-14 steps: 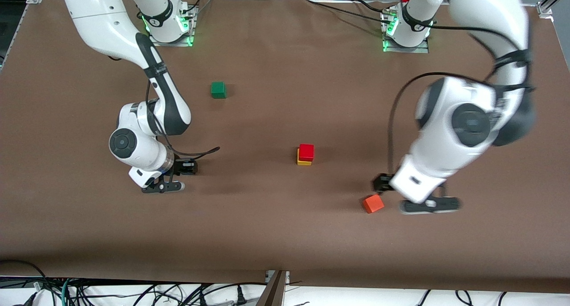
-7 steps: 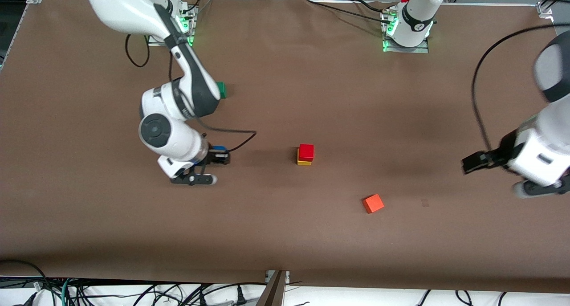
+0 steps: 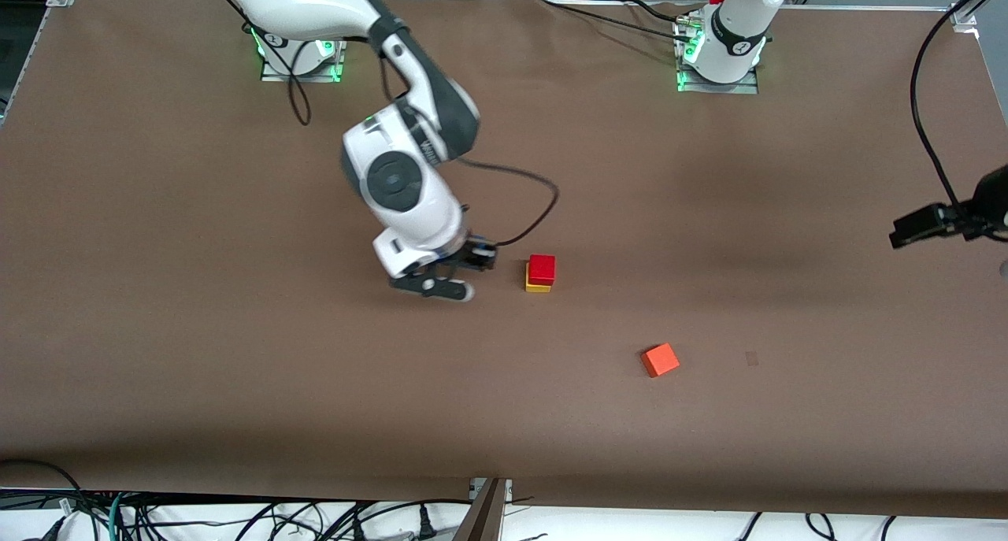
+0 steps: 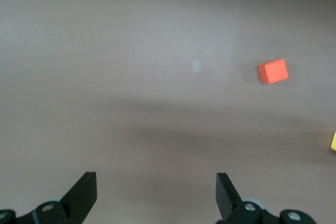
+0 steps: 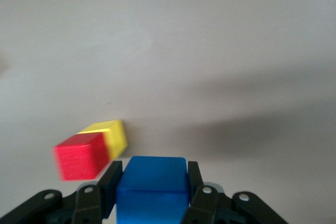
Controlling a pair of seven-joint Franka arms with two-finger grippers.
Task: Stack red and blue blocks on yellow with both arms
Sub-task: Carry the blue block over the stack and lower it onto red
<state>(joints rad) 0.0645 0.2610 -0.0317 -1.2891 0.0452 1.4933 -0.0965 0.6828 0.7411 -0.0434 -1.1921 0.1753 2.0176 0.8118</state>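
A brown counter [image 3: 157, 328] carries the work as two white Franka arms build a three-cube tower. The right arm [image 3: 394, 171] reaches in over the counter's middle, its right pincer [image 3: 450, 277] clamped on the blue block [image 5: 152, 187], which sits squarely between the fingers in the right wrist view and hangs just beside the stack, not yet over it. The left arm waits at its own end of the counter, mostly out of the front view; its left pincer [image 4: 156, 195] hangs with fingers spread apart and nothing between them.

At the counter's centre the red block [image 3: 541, 268] already rests on the yellow cube [image 3: 538, 287], edges roughly in line. An orange cube [image 3: 660, 360] lies nearer the front camera, toward the left arm's end, well apart from the stack.

The step in hand appears to be the carry of the last cube to the tower. The next move likely calls for bringing the blue block above the red one, squaring it to the stack, and lowering gently before release, since a sideways nudge could topple the pair.
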